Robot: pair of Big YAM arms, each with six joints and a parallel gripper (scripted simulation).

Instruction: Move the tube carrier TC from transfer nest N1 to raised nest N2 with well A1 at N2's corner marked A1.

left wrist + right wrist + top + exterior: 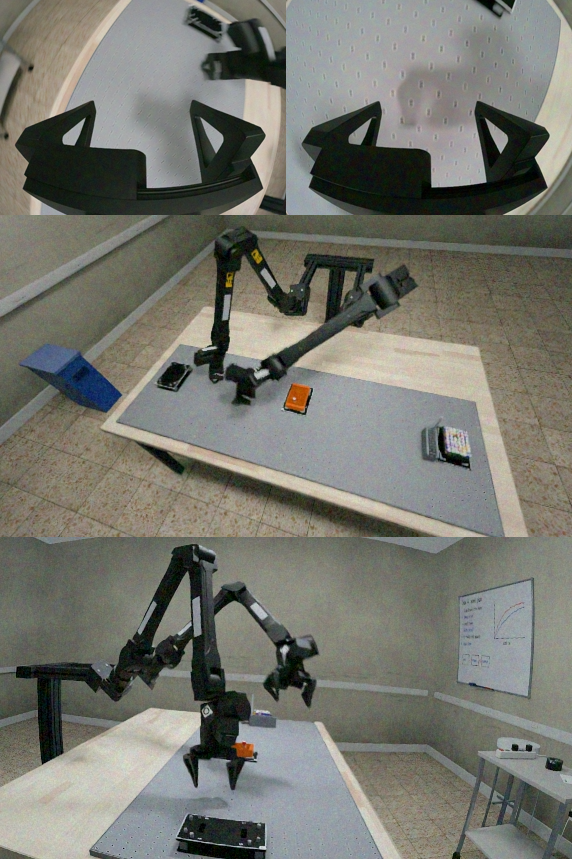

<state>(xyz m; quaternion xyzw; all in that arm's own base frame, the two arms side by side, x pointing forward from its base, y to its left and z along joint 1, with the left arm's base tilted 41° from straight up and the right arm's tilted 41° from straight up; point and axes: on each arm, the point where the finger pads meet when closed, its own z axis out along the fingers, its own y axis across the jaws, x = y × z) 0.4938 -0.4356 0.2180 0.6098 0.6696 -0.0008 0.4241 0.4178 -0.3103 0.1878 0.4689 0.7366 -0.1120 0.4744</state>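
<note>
Tools both wide open, nothing between the fingers: left tool [243, 399] [292, 699] [143, 104], right tool [216, 377] [214, 786] [206, 67] [427, 105]. Orange carrier [298, 398] [245, 750] sits in its start nest; from overhead, both tools lie toward nine or ten o'clock of it. Raised nest [175, 376] [222, 834] [205, 21] [507, 3] unfilled, at nine o'clock from the right tool. I judge the transfer unstarted.

Risks, my reading. The tools look close together overhead; if both swing toward the carrier at once, wrists may knock. A low approach with a finger off line could shove the carrier or tip vials, which I can't make out. Later, a turned or tilted set-down would leave it perched on the raised nest's pins, or with the marked corner wrong.

Surface: grey perforated mat [350, 455] [300, 787] [138, 57] [355, 46] on a pale wooden table [440, 365] [100, 762] [256, 99] [556, 92]. Vial rack [456, 442] out at four o'clock from the carrier, beside a grey block [431, 443] [264, 722].

Room: speckled tile, drab walls, blue bin [80, 375] past the table's nine o'clock end, whiteboard [495, 637] at two o'clock in the exterior view.
</note>
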